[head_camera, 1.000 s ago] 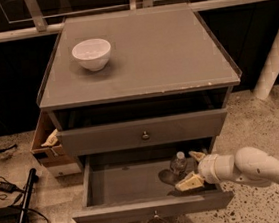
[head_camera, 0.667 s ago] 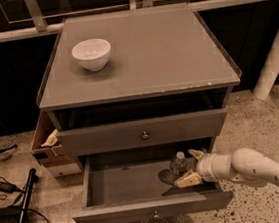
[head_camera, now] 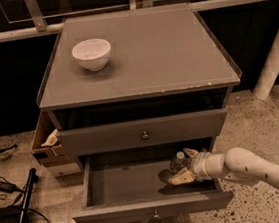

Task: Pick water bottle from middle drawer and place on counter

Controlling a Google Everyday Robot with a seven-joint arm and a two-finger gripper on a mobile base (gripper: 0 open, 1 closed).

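Below the bench's [head_camera: 163, 50] front-right corner, by the open drawer's [head_camera: 123, 186] right wall: hand [head_camera: 181, 167] at the water bottle [head_camera: 178, 160], grip impossible to tell; bottle upright, cap up; bare floor stretching left.

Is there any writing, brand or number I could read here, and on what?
None can be read. The water bottle in the open drawer, beside the gripper, shows no legible label; the white bowl, the counter and the upper drawer front are plain.
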